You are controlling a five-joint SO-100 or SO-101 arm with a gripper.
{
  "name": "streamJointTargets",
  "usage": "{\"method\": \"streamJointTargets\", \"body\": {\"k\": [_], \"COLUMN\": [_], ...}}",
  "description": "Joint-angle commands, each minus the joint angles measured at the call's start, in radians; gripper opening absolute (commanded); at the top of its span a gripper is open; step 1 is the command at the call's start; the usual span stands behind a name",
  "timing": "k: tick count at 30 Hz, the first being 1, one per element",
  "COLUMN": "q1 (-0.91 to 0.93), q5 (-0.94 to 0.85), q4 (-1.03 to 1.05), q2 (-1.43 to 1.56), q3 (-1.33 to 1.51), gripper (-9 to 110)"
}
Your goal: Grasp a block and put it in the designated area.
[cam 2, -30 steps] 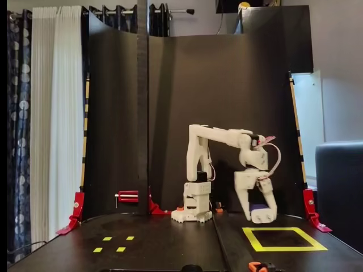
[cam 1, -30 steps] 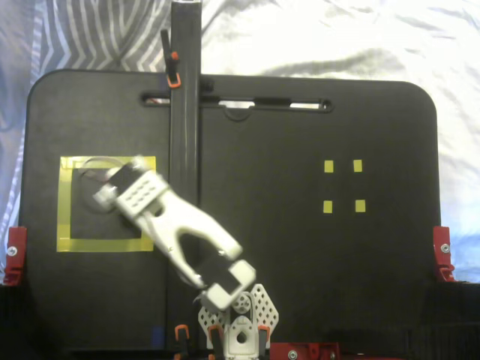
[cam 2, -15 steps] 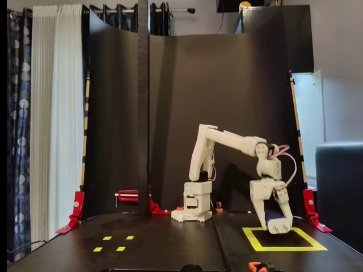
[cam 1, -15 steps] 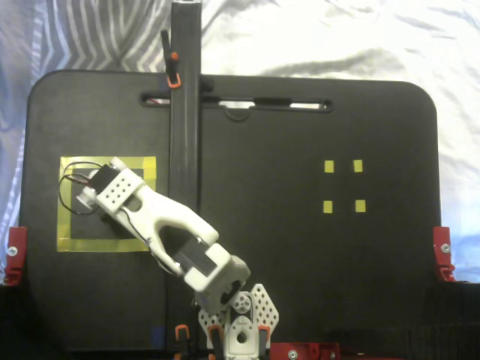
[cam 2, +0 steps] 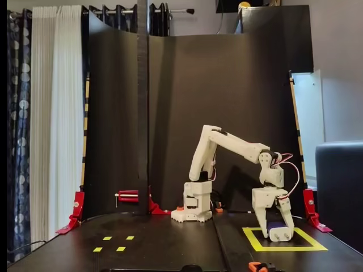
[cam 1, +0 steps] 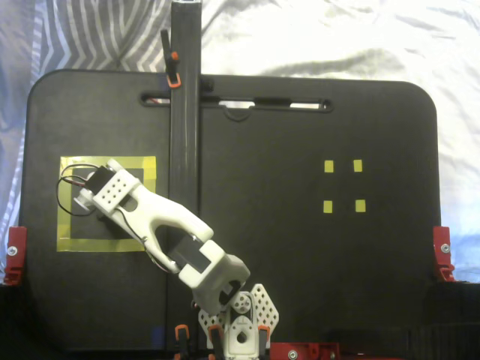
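Note:
My white gripper (cam 2: 275,237) reaches straight down into the designated area (cam 2: 300,247), a square of wide yellow tape with a black inside. The tips are at or just above the surface. A dark-blue block (cam 2: 276,225) sits between the fingers, which close on its two sides. In the fixed view from above, the gripper (cam 1: 84,204) covers the upper left part of the yellow square (cam 1: 146,166) and hides the block.
Four tiny yellow tape squares (cam 1: 328,166) lie on the right of the black board, and show at the front left in the side view (cam 2: 107,238). A long black bar lies just right of the yellow square. Red clamps (cam 1: 13,255) hold the board's edges.

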Motion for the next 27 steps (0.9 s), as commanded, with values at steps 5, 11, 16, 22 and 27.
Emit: {"method": "streamJointTargets", "body": {"k": [5, 11, 16, 22, 27], "q1": [-0.012, -0.017, -0.014, -0.012, -0.011], "q5": [0.005, 0.005, 0.005, -0.002, -0.015], "q4": [-0.009, 0.006, 0.009, 0.023, 0.035], "q2": [-0.012, -0.012, -0.009, -0.006, 0.0], "q3": [-0.032, -0.032, -0.032, -0.034, -0.034], "gripper": [17, 17, 20, 30, 34]}}
